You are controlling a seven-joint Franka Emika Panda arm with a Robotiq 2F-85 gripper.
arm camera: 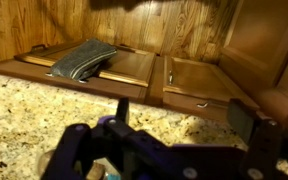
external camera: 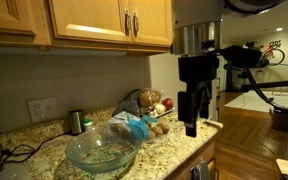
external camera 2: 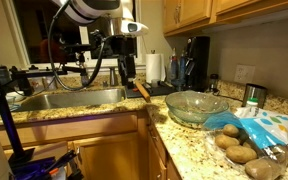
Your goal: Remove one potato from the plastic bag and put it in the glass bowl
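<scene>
The clear plastic bag [external camera: 136,124] [external camera 2: 260,128] lies on the granite counter with several potatoes [external camera: 159,127] [external camera 2: 239,151] inside it. The glass bowl [external camera: 101,151] [external camera 2: 196,107] stands empty beside it. My gripper [external camera: 191,112] [external camera 2: 130,68] hangs open and empty above the counter's edge, apart from bag and bowl. In the wrist view its fingers [arm camera: 181,115] are spread wide over bare granite; part of the bag and potatoes shows at the lower left, and the bowl is out of that view.
A steel sink [external camera 2: 69,98] lies near the gripper, with a paper towel roll [external camera 2: 155,67] and dark appliance [external camera 2: 194,60] behind. A metal canister [external camera: 76,121] stands by the wall. Cabinet doors with a hanging towel [arm camera: 84,60] show in the wrist view.
</scene>
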